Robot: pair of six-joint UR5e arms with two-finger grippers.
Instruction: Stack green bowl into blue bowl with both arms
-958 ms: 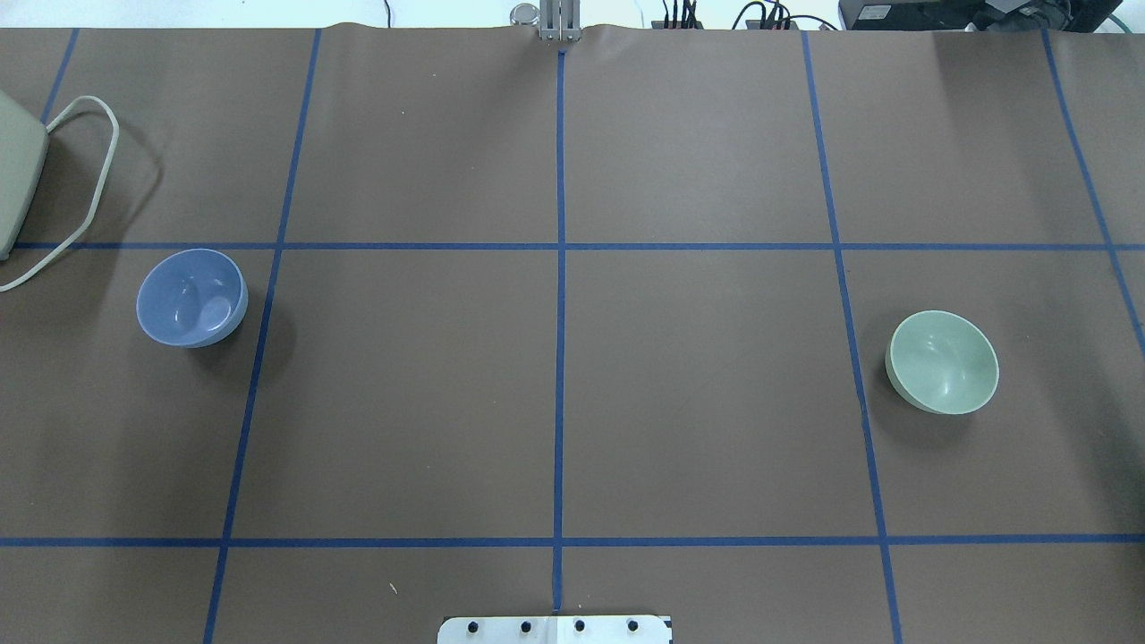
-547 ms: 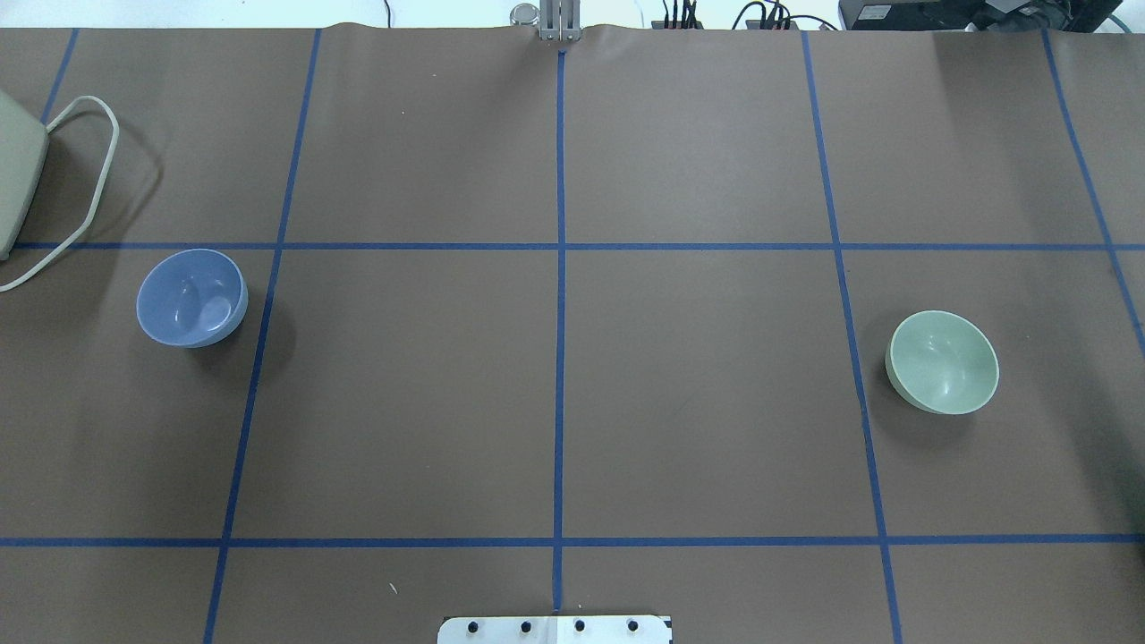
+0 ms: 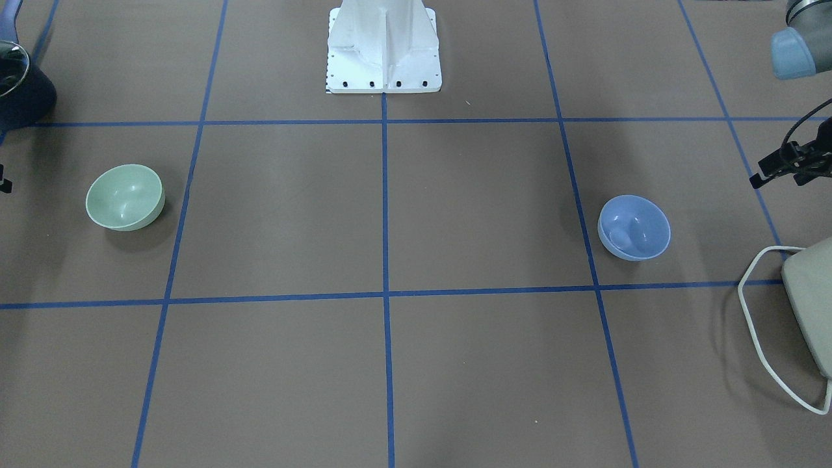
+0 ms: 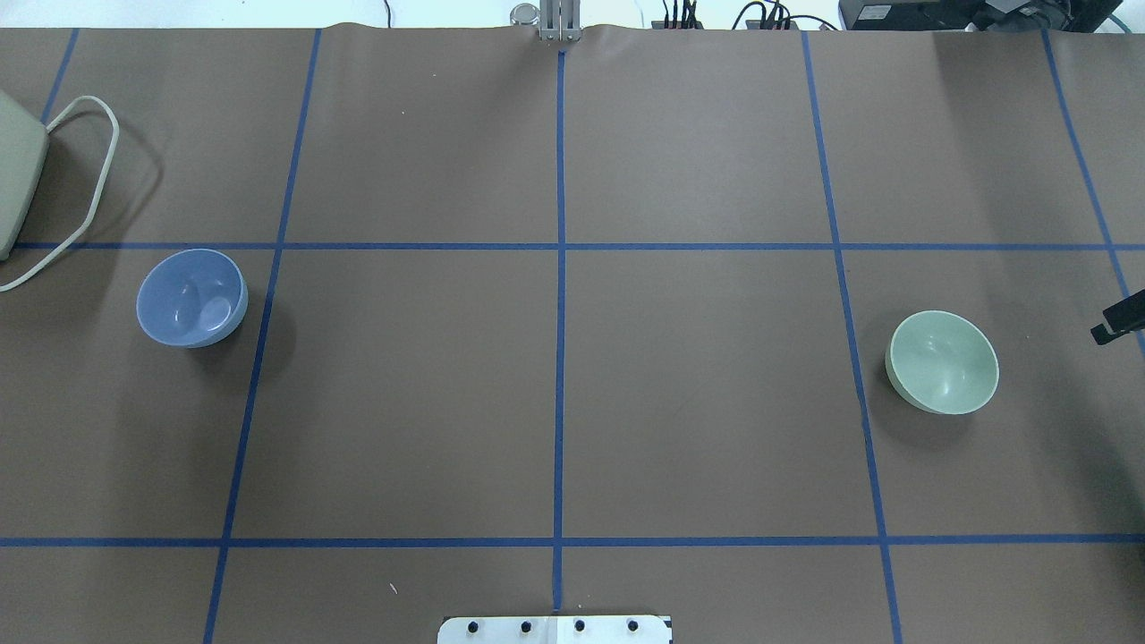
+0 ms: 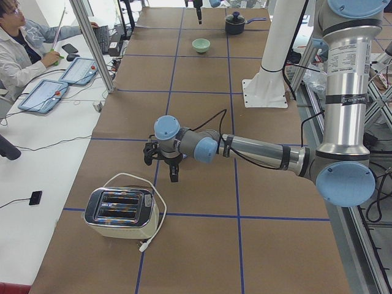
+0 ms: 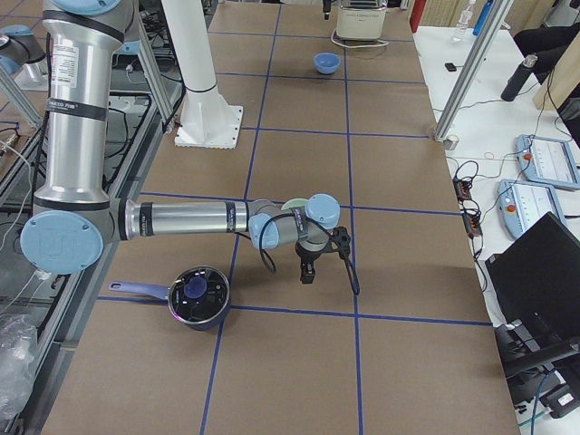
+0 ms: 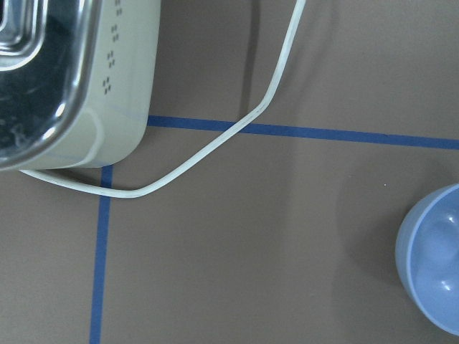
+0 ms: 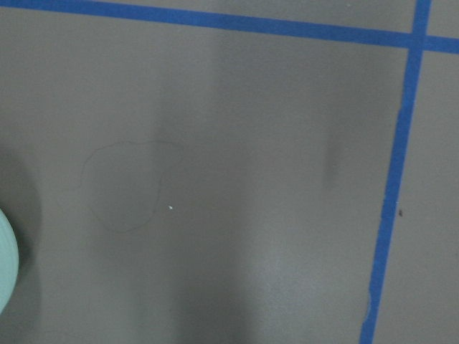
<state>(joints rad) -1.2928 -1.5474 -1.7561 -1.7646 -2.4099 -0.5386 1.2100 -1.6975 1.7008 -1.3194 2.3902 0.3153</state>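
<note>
**Surface.** A brown table is divided into cells by blue tape lines. Its far edge is seen along the top of the overhead frame. A white pedestal is fixed at top centre of the front-facing frame.

**Containers.**
- The green bowl is set upright at centre right of the overhead frame, just right of a tape line. Only its smooth inner wall with glints is seen.
- The blue bowl is set upright at centre left, just left of a tape line. Two whole centre cells lie between it and the green bowl.
- A dark pot is lidded and near the green bowl. Its contents cannot be told.

**Other.** A toaster with a white cord is placed at the left edge of the overhead frame, near the blue bowl and apart from it.

**End effectors.**
- The right gripper is seen only as a black tip at the right edge of the overhead frame. It is right of and slightly above the green bowl, and apart from it. The finger spacing cannot be told.
- The left gripper is seen at the right edge of the front-facing frame, up and right of the blue bowl and apart from it. The finger spacing cannot be told.
</note>
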